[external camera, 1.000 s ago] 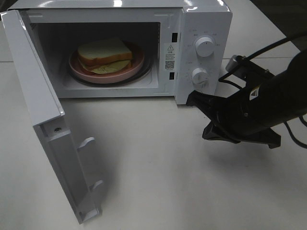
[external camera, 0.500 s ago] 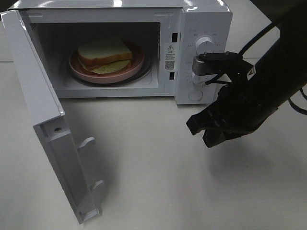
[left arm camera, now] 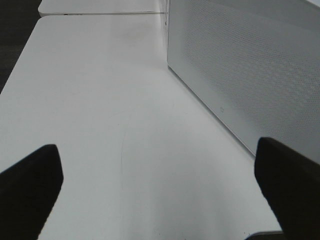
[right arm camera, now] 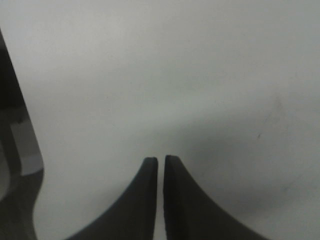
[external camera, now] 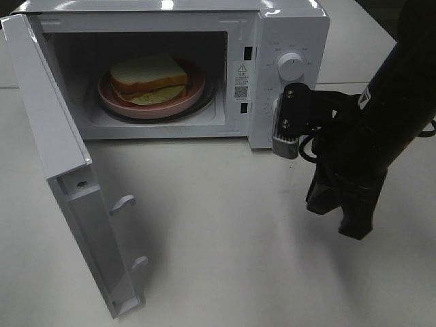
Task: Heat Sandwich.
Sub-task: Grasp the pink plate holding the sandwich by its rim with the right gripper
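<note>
One white, matte bench carries a glossy white microwave, its door swung wide. Inside, the sandwich, square slices with tan crust, lies on a round pink plate. The black right gripper points down beside the dial panel.

Left wrist: blunt dark fingers stand wide over bare bench by a perforated wall.

Right wrist: tapered fingers nearly meet, holding nothing.

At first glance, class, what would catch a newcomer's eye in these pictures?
The white microwave at the back of the table, its door swung wide open to the left. Inside it, a sandwich lies on a pink plate. In front of the dials, the black right gripper points down at the table, empty.
</note>
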`<act>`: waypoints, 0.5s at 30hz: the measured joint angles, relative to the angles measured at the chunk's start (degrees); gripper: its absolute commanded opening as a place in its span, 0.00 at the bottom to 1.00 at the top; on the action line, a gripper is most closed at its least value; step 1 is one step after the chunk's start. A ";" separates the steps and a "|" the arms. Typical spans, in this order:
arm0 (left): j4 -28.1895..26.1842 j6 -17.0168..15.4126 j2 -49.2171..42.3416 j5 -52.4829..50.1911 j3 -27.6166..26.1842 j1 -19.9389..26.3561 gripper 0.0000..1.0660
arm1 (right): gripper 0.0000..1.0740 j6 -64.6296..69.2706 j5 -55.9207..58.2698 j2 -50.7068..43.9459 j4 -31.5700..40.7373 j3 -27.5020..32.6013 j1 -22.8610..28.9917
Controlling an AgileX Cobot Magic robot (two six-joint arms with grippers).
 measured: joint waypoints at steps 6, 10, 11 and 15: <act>0.00 0.00 0.00 0.00 0.00 0.00 0.97 | 0.12 -13.41 0.00 0.00 -1.72 0.00 0.00; 0.00 0.00 0.00 0.00 0.00 0.00 0.97 | 0.33 -17.59 -0.11 0.00 -3.55 0.00 0.00; 0.00 0.00 0.00 0.00 0.00 0.00 0.97 | 0.33 -17.59 -0.11 0.00 -3.55 0.00 0.00; 0.00 0.00 0.00 0.00 0.00 0.00 0.97 | 0.70 -16.90 -1.60 0.00 -4.30 0.00 0.00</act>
